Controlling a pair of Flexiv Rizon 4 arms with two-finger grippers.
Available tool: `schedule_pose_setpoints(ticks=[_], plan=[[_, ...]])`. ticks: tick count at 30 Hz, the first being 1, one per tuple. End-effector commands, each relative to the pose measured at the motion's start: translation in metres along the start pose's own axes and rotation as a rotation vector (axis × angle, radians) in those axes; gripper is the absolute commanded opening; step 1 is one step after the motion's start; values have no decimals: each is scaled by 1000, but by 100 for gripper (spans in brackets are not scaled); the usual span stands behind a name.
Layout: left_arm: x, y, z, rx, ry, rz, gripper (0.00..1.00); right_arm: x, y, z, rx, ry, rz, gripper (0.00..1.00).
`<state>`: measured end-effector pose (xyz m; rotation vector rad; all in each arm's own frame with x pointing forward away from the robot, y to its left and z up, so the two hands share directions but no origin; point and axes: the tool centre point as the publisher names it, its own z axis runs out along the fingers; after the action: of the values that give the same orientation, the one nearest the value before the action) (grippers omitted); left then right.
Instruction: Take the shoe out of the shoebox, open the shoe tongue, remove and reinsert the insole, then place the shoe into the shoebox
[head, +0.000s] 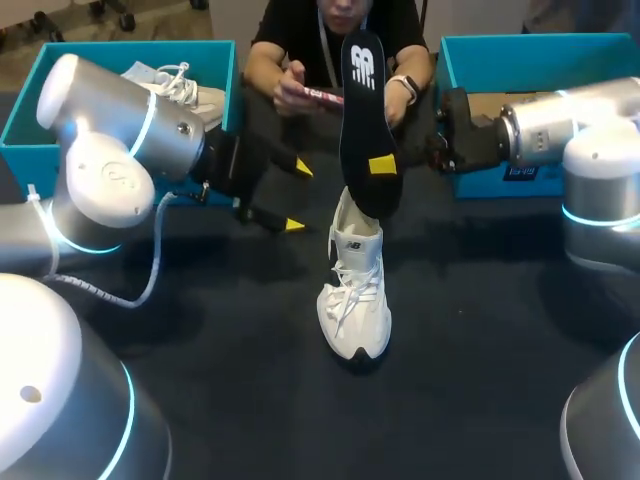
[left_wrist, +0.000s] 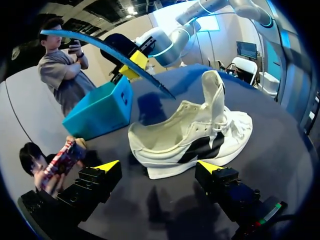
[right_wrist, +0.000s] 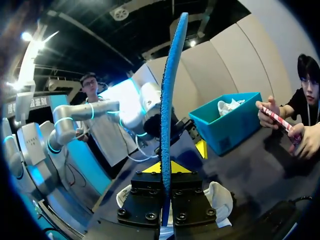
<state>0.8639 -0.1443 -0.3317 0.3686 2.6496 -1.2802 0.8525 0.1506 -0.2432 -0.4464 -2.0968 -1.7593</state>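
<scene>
right gripper: clamped on the insole, held upright above the shoe
left gripper: fingers spread, holding nothing, beside the shoe

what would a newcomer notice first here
The dark insole stands out most, held upright in the right gripper above the middle of the table. Just below it sits the white shoe with its tongue pulled up, and the left gripper is open, facing the shoe's side.
</scene>
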Motion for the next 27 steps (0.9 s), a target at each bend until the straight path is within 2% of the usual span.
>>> schedule_pose_setpoints(ticks=[1,5,14,27], plan=[[2,5,9,1,0,-14,100,0,0,1,3,-1,1,0],[5,6,16,-4,15,-19,100,0,0,1,3,-1,1,0],[5,0,24,4,2,-52,100,-24,-7,4,-15,3,-26,0],[6,-1,40,4,10,-85,100,-26,-22,4,-52,19,8,0]])
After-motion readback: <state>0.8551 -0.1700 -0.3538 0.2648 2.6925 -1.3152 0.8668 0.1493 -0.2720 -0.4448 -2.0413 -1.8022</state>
